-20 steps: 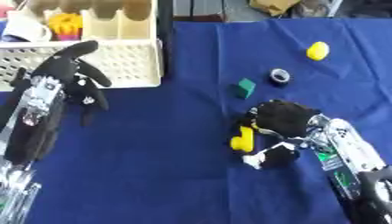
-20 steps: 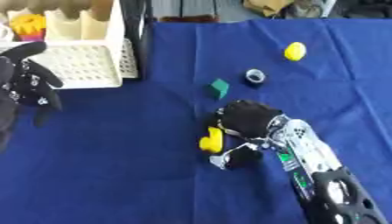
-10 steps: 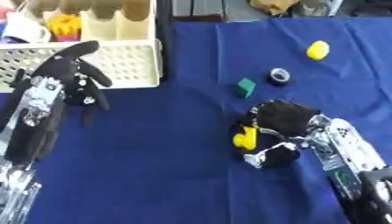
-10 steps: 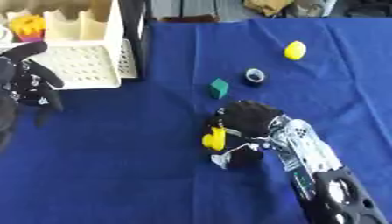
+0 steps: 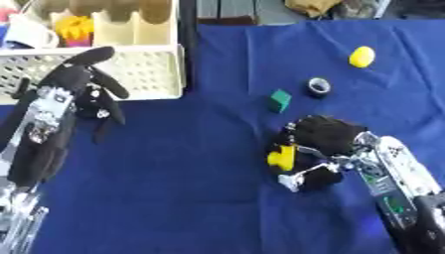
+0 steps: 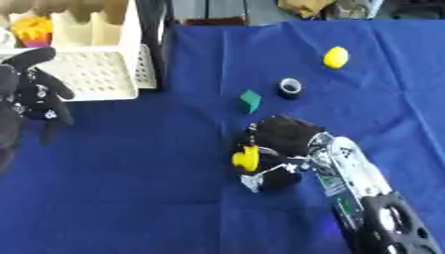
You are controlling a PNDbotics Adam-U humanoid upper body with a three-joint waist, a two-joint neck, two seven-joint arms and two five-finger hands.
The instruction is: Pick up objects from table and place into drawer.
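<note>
Left eye view shows the right hand [image 5: 323, 141] low on the blue cloth [image 5: 174, 178], entering from the 5 o'clock corner, with its fingers curled round a small yellow piece [image 5: 280, 158]. The yellow piece sits at the hand's 9 o'clock side, touching the fingertips and resting on or just above the cloth; which of the two cannot be told. At the hand's 12 o'clock lies a green block [image 5: 278, 100], apart from the hand. Just beside the block, at its 2 o'clock, stands a dark ring [image 5: 318, 87] with a pale inner face. Further out at 1 o'clock from the ring lies a yellow egg shape [image 5: 361, 56], well apart from the hand. The left hand [image 5: 76, 89] is held at the 9 o'clock side of the view, fingers loosely curled, touching nothing, in front of the white tray [image 5: 148, 69]. The tray stands at the 10 o'clock corner of the cloth; its perforated front wall faces the camera, and its rear compartments hold a yellow item [image 5: 76, 27] and a white item [image 5: 28, 34]. No readable writing, brand or label shows on any object; the markings on the forearms are too small to make out.
</note>
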